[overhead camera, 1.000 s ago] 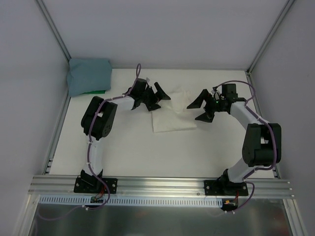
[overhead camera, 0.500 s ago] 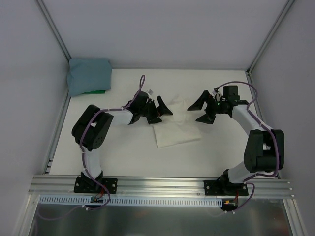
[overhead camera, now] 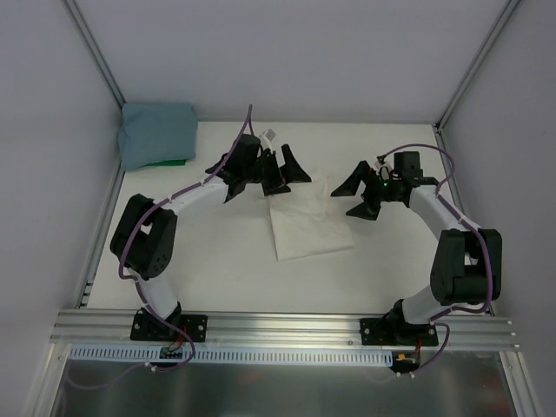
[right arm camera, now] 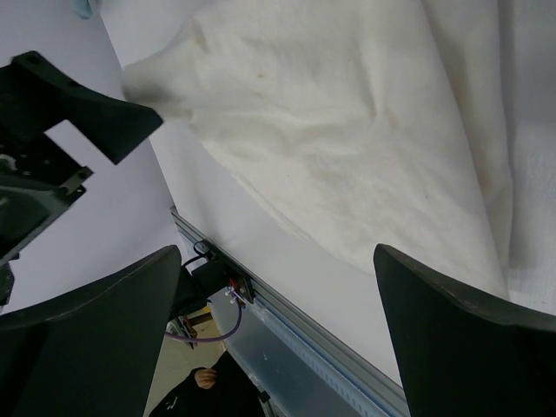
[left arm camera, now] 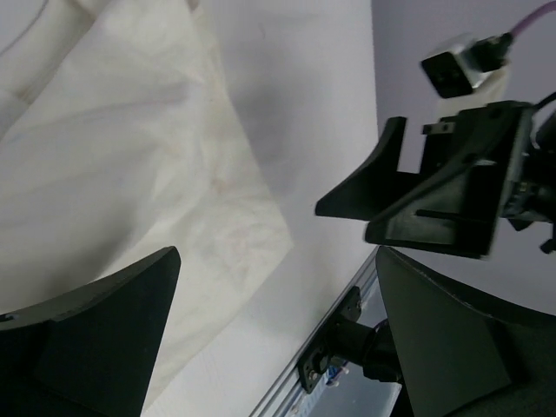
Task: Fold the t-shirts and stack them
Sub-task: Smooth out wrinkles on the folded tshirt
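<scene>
The cream t-shirt [overhead camera: 308, 224] lies folded flat in the middle of the table, and it also fills the left wrist view [left arm camera: 130, 174] and the right wrist view [right arm camera: 347, 122]. The teal t-shirt [overhead camera: 156, 135] sits folded in the back left corner. My left gripper [overhead camera: 287, 175] hovers open over the cream shirt's far left corner, holding nothing [left arm camera: 278, 339]. My right gripper [overhead camera: 351, 197] stands open beside the shirt's far right edge, also holding nothing [right arm camera: 278, 330]. The two grippers face each other across the cloth.
A green object [overhead camera: 170, 162] peeks out from under the teal shirt. Metal frame posts [overhead camera: 95, 52] stand at the back corners. An aluminium rail [overhead camera: 287, 328] with the arm bases runs along the near edge. White walls enclose the table.
The cream shirt's near edge now lies closer to the front. My left arm has stretched out, its elbow swinging left, and its gripper has shifted slightly right. The right gripper has barely moved.
</scene>
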Tool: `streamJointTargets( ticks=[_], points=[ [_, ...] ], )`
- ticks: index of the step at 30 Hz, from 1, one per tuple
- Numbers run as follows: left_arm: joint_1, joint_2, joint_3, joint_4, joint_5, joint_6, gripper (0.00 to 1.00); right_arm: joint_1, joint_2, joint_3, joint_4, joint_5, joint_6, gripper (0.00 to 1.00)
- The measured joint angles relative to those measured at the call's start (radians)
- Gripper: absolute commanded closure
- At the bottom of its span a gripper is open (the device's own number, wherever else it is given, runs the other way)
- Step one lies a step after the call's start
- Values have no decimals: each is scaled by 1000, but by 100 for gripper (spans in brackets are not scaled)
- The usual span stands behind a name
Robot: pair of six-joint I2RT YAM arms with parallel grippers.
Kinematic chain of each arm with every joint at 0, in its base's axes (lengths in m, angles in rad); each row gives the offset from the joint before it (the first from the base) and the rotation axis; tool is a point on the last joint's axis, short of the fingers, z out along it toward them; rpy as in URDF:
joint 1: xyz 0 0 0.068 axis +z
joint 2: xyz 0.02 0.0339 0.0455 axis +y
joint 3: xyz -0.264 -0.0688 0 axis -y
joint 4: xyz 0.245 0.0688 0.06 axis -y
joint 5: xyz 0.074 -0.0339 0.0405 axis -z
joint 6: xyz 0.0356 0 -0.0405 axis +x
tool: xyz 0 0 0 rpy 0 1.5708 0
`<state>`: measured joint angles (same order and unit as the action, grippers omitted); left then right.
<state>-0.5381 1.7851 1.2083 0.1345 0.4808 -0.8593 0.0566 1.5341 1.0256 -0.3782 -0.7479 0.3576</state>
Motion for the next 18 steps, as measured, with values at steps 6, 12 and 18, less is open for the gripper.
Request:
streamJointTargets(
  ticks=[6, 12, 18],
  points=[
    [0, -20, 97, -20, 10, 34, 1, 0, 0, -10, -1, 0, -2, 0],
    [-6, -5, 99, -20, 18, 29, 1, 0, 0, -10, -2, 0, -12, 1],
    [-13, 23, 99, -17, 38, 6, 1, 0, 1, -10, -2, 0, -18, 1]
  ],
)
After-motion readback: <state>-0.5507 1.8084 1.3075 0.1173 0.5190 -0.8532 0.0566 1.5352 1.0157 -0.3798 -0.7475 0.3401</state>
